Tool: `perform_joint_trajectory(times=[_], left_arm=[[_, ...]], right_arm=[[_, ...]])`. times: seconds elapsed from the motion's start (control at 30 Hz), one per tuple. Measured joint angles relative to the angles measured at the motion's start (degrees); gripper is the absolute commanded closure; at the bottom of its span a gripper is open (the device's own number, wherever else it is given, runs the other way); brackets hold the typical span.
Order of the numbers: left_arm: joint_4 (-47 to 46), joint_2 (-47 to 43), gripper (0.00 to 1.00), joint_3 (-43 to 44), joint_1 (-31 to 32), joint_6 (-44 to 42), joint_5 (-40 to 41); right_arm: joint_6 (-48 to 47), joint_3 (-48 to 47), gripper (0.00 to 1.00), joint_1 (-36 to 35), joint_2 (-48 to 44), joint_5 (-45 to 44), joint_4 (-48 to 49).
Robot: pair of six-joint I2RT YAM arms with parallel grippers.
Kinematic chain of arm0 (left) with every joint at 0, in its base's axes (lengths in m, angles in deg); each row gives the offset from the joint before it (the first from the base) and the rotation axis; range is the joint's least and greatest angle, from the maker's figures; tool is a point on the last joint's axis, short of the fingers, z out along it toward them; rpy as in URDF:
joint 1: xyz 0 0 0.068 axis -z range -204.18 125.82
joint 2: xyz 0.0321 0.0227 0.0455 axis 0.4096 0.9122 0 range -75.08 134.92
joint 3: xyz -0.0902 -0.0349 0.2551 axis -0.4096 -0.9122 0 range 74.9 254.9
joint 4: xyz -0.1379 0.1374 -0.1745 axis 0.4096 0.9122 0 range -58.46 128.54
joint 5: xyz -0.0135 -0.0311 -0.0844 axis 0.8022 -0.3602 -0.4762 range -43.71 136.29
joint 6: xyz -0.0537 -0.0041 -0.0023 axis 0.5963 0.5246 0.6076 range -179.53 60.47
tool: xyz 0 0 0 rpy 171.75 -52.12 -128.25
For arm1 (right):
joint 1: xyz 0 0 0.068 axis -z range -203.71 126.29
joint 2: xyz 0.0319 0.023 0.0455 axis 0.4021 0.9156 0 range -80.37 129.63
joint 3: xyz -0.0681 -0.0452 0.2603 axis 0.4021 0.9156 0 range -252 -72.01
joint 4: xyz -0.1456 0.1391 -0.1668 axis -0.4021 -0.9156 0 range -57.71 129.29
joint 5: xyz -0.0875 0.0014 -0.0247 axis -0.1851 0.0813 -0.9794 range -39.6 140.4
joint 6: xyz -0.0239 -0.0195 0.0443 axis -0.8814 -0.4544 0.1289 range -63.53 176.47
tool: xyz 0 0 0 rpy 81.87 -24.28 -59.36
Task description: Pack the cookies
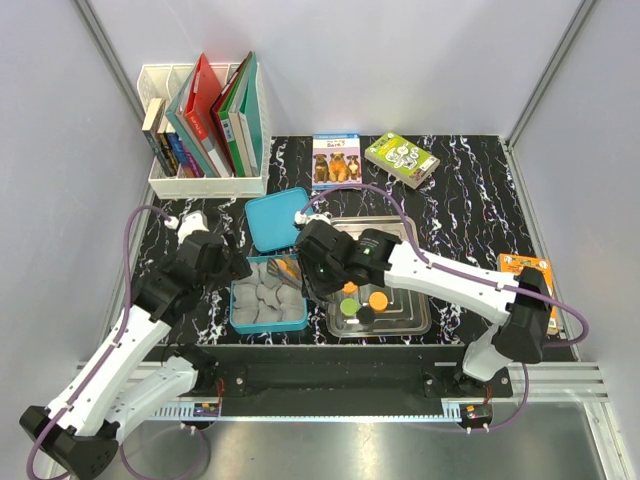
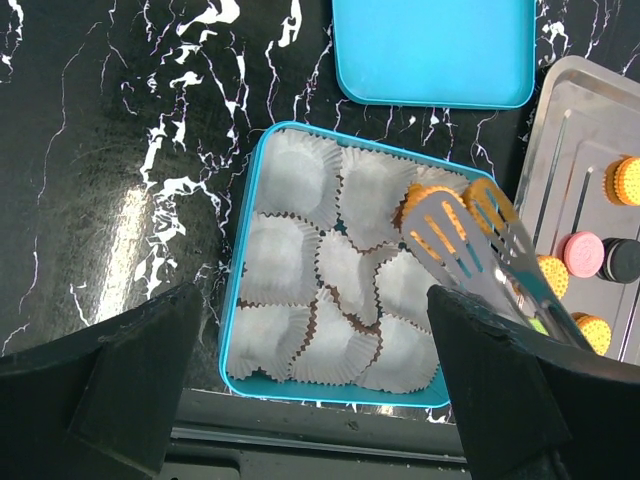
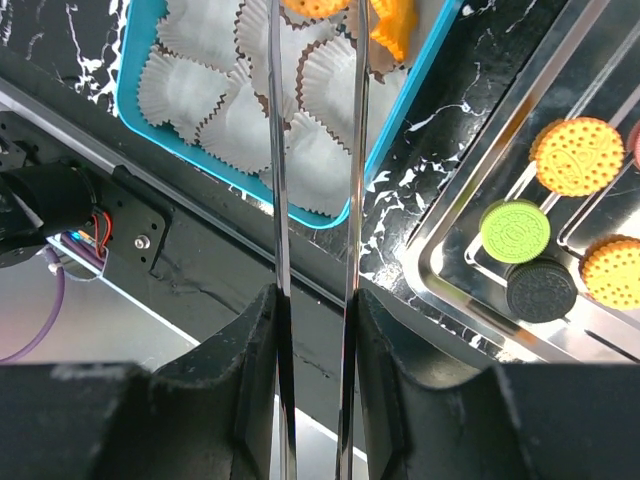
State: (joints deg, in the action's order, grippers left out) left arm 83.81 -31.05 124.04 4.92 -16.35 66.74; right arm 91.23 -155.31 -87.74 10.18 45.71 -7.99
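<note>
Top: black marbled bench (image 1: 470, 190), white walls. Book rack (image 1: 205, 125) far left. Teal lid (image 1: 275, 220) behind teal tin (image 1: 268, 328). Steel tray (image 1: 410, 318) right of tin carries cookies (image 1: 378, 299).
Left wrist: left end effector (image 2: 315, 295) spread wide over tin of paper cups (image 2: 290, 175).
Right wrist: right end effector (image 3: 315, 300) clamped on tongs (image 3: 275, 200). Tong tips at orange cookie (image 3: 392, 25) in tin's far right.

left white-and-black jointed arm (image 1: 112, 358) is reaching forward | left black two-finger gripper (image 2: 315, 300) is gaping wide, pointing down | right white-and-black jointed arm (image 1: 450, 280) is stretching toward the left arm | right black two-finger gripper (image 3: 315, 300) is pinching thin slotted steel tongs (image 3: 277, 180), blades running ahead of its fingers
</note>
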Motion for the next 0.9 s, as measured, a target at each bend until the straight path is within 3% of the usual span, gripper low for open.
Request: perform_joint_trajectory(times=[0.3, 0.43, 0.47, 0.67, 0.77, 0.9], left_arm=[[0.55, 0.00, 0.01, -0.04, 0.00, -0.02, 0.00], [0.66, -0.02, 0.01, -0.15, 0.00, -0.02, -0.02], [0.63, -0.04, 0.01, -0.24, 0.00, -0.02, -0.02], [0.81, -0.17, 0.01, -0.92, 0.00, -0.02, -0.07], [0.83, -0.17, 0.01, -0.94, 0.00, -0.02, -0.07], [0.83, -0.17, 0.01, -0.94, 0.00, -0.02, -0.07]], right_arm=[[-0.24, -1.88, 1.00, -0.96, 4.98, 1.57, 1.20], [-0.37, -1.88, 0.82, -0.98, 5.99, 1.97, 1.25], [-0.42, -1.88, 0.70, -0.98, 6.14, 1.92, 1.29], [-0.63, -1.88, 0.43, -1.01, 6.34, 1.25, 1.66], [-0.83, -2.08, 0.36, -1.01, 6.32, 0.70, 1.62], [-1.03, -2.51, 0.42, -1.01, 6.29, -0.42, 1.84]])
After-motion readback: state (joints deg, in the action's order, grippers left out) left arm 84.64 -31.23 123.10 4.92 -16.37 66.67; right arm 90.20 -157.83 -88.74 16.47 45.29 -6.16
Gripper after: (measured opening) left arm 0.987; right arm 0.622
